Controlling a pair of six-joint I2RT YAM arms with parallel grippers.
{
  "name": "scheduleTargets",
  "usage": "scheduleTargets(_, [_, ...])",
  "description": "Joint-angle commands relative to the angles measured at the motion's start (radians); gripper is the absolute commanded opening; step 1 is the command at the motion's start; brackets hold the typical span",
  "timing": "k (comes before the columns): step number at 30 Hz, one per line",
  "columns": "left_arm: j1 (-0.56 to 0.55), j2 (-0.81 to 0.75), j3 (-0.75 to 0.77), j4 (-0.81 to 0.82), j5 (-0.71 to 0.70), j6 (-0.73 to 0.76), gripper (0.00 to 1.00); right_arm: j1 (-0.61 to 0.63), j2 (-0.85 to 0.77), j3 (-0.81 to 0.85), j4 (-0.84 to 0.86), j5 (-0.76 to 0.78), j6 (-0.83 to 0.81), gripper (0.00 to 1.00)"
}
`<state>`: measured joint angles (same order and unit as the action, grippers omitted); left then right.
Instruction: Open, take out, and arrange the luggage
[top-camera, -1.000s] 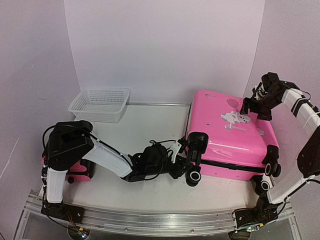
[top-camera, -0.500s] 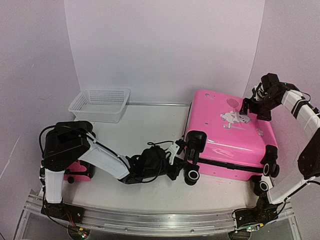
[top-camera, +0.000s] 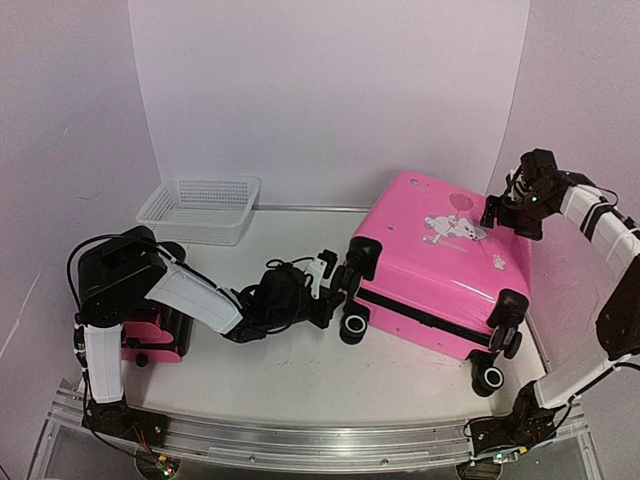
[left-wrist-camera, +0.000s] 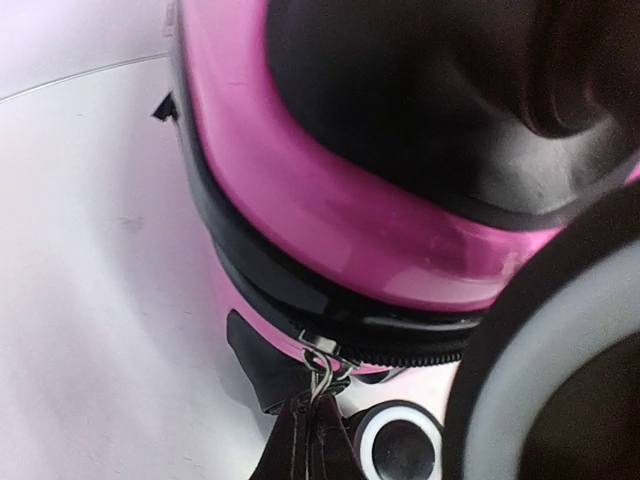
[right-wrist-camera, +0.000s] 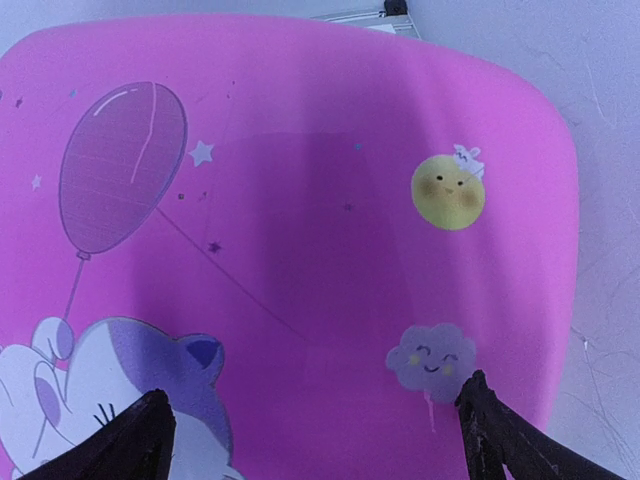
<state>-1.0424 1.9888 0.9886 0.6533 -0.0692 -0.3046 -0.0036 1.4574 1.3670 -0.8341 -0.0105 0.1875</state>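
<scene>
Luggage (top-camera: 440, 265) on table (top-camera: 290, 375), zipper pull (left-wrist-camera: 320, 365) in closed left jaws

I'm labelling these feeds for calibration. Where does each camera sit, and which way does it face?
Top external: above and behind the bases, looking down across the table at the luggage; both arms, the left gripper and the right gripper show.
Left wrist: low by the luggage's corner, facing its zipper pull and a wheel; own closed fingertips show at the bottom edge.
Right wrist: above the shell, looking down; its two fingertips show, spread.
Shared: top external and right wrist both show the balloon sticker.
</scene>
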Motion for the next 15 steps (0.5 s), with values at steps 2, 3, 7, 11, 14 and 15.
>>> scheduleTargets(2, [0.068,-0.053,0.043,-0.019,0.053,-0.037,0.00,0.108,0.042,-0.025,-0.165,0.007,-0.043,0.98])
scheduleTargets(3, [0.068,-0.052,0.048,-0.018,0.094,-0.045,0.00,0.161,0.023,-0.011,-0.165,0.042,-0.075,0.98])
scheduleTargets(7, [0.064,-0.046,0.054,-0.016,0.148,-0.061,0.00,0.338,-0.053,0.043,-0.152,0.113,-0.193,0.98])
scheduleTargets(11, [0.065,-0.057,0.039,-0.015,0.158,-0.063,0.00,0.535,-0.136,0.010,-0.060,0.073,-0.458,0.98])
scheduleTargets(14, [0.064,-0.058,0.030,-0.015,0.159,-0.063,0.00,0.733,-0.150,-0.049,0.000,0.074,-0.765,0.98])
scheduleTargets(15, [0.065,-0.059,0.026,-0.014,0.159,-0.063,0.00,0.791,-0.144,-0.076,0.047,0.095,-0.863,0.98])
